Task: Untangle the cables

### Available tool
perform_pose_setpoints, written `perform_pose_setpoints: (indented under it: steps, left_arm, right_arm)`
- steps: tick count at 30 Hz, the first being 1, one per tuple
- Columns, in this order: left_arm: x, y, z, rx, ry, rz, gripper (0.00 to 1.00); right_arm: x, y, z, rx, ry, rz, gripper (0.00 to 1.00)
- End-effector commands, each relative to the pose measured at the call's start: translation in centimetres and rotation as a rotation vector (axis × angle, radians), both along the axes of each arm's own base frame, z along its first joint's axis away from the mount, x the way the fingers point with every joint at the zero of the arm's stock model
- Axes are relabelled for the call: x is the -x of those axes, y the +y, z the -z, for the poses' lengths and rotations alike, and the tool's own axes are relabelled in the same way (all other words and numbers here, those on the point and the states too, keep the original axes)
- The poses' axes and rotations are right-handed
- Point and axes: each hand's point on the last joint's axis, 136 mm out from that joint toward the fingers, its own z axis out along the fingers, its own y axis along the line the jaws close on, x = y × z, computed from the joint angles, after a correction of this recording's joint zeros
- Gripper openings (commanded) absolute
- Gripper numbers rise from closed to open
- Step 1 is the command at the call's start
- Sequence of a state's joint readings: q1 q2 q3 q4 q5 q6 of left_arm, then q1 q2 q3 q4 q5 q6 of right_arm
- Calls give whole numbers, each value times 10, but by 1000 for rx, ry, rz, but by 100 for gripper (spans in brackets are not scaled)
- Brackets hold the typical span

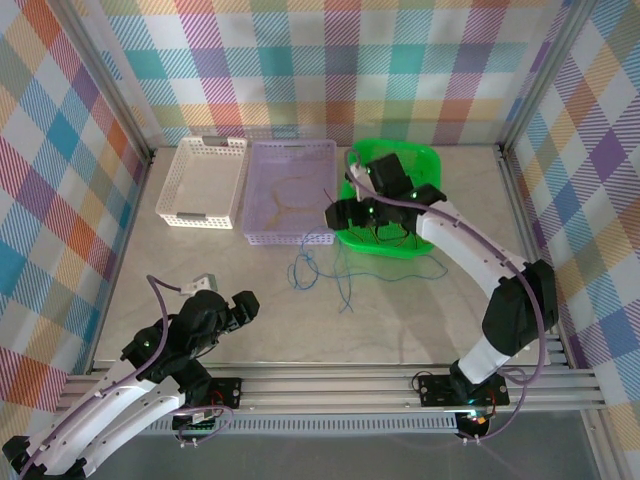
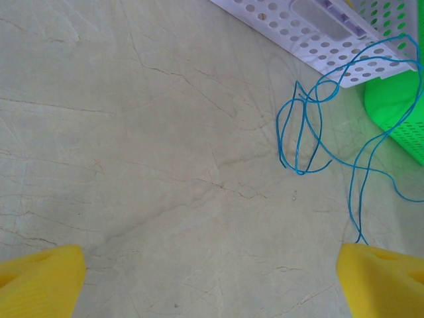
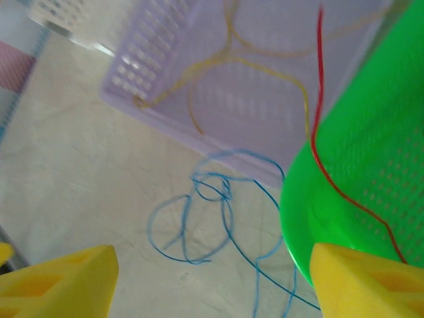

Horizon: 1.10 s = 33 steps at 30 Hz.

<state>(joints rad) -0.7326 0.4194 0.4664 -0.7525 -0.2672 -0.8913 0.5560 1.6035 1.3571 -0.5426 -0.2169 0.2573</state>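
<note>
The left arm (image 1: 100, 415) and right arm (image 1: 462, 242) have white link shells and black joint housings. A purple cable (image 1: 152, 290) trails along each, and small green lights (image 1: 147, 344) glow at joints. The left gripper (image 2: 212, 283) and right gripper (image 3: 213, 278) carry bright yellow, wedge-shaped jaws.

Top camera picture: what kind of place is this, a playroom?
Probably a robot test booth, not a playroom. The left arm and right arm are bolted to a metal rail, checked walls box in the table, and a blue cable lies by the purple basket.
</note>
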Motion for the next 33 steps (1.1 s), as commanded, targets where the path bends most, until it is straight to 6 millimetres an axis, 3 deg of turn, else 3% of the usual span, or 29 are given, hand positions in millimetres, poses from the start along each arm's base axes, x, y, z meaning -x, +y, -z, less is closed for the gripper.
perform_pose_setpoints:
  steps: [1,9,13,15,21,24,28,33]
  left_arm:
    - [-2,-8,0,40,-7,11,97]
    - [-4,-14,0,73,-1,13,96]
    - [-5,-17,-2,88,-4,9,96]
    - [-5,-17,-3,91,-5,9,96]
    - [-8,-20,-3,88,-3,8,96]
    - [-11,-23,-1,88,4,14,96]
    - [-12,-24,0,84,6,14,96]
    - [-14,-25,-2,87,0,10,96]
  right_arm:
    - [3,-4,17,-10,-21,26,76]
    - [3,-7,85,75,31,39,74]
    - [1,-5,110,121,37,39,72]
    - [2,-6,108,148,12,53,69]
    - [11,-7,47,64,-190,73,70]
    - [22,-6,36,71,-193,58,70]
    - [41,1,44,50,-160,32,70]
    - [48,8,89,76,-71,24,70]
